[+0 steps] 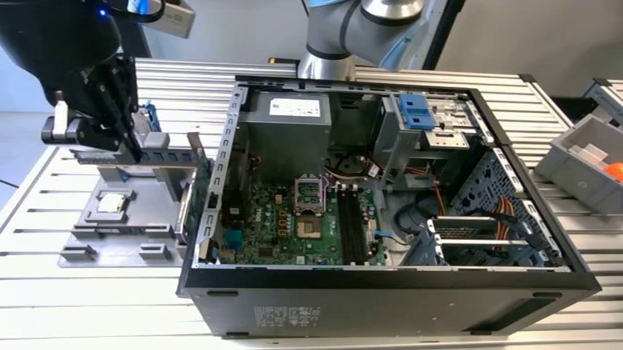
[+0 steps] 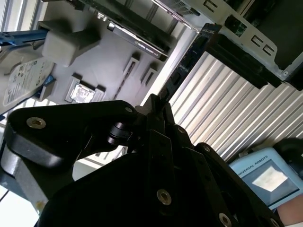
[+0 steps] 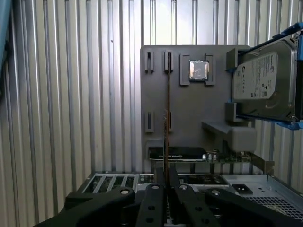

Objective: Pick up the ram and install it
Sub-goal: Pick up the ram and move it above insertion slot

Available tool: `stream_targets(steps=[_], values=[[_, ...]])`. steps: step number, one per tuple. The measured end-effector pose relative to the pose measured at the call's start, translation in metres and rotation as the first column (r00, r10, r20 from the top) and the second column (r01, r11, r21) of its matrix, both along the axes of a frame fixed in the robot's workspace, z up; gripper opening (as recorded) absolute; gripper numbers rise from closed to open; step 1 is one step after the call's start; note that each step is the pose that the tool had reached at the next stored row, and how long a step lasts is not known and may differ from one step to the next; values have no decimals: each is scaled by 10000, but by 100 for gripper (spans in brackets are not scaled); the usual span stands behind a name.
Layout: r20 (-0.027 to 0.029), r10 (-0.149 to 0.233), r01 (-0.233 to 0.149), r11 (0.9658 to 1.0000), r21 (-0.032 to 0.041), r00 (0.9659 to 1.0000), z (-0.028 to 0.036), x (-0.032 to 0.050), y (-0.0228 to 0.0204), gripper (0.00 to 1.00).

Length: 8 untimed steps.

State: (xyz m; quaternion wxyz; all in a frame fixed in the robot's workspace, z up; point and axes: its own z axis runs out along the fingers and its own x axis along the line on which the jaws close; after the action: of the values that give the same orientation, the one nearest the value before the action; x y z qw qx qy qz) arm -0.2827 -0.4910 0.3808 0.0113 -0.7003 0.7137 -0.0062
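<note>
My gripper (image 1: 99, 148) hangs over the grey parts tray (image 1: 127, 237) at the exterior view's left, beside the open computer case (image 1: 389, 288). It is shut on the ram (image 3: 168, 94), a thin dark stick seen edge-on in the first wrist view, in line with the tray's narrow slots. In the second wrist view the ram (image 2: 189, 52) reaches out bluish from the gripper (image 2: 156, 101) towards the case. In the first wrist view the gripper (image 3: 166, 183) grips its near end. The motherboard's long memory slots (image 1: 352, 219) lie inside the case.
On the tray stand a silver hard drive (image 3: 262, 85) in a blue frame, a small square chip (image 3: 199, 70) and a card with a metal bracket (image 1: 171, 157). A grey bin (image 1: 584, 164) sits at the exterior view's right. The table is ribbed metal.
</note>
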Motion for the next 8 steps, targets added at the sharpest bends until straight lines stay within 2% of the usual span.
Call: stream_targets(steps=[8], values=[[-5, 8, -8, 10000, -1, 10000, 0, 124, 0, 0]])
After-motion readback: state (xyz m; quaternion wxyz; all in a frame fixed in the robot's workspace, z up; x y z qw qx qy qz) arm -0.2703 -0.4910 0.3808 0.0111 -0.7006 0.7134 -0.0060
